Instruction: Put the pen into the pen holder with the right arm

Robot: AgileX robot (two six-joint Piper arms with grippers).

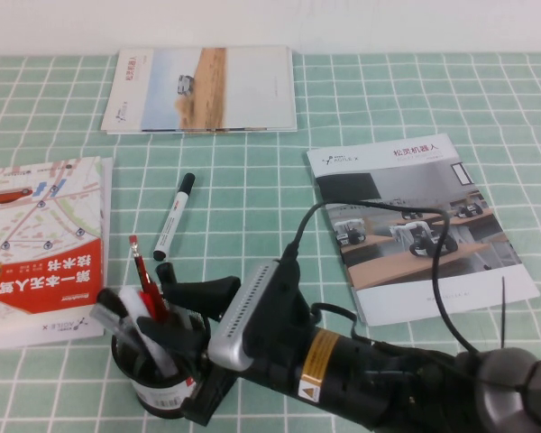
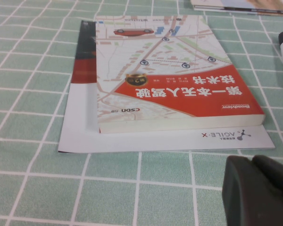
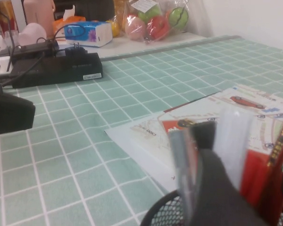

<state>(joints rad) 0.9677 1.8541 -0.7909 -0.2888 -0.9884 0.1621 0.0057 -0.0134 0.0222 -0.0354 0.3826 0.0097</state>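
Note:
The black mesh pen holder point(image 1: 126, 363) stands at the near left of the table, with a white label at its base. The white pen point(image 1: 151, 336) stands tilted inside it, beside red pens point(image 1: 144, 275). My right gripper point(image 1: 160, 311) hangs over the cup's mouth, open, one finger point(image 1: 197, 291) on each side of the pens. In the right wrist view the white pen point(image 3: 233, 141) rises from the holder point(image 3: 161, 213) next to a black finger point(image 3: 217, 193). My left gripper point(image 2: 251, 161) rests low over the cloth, shut and empty.
A white marker with a black cap point(image 1: 174, 216) lies mid-table. A red and white book point(image 1: 41, 244) on a leaflet lies left of the cup. Brochures lie at the back point(image 1: 203, 90) and right point(image 1: 424, 225). A black box point(image 3: 56, 69) lies beyond.

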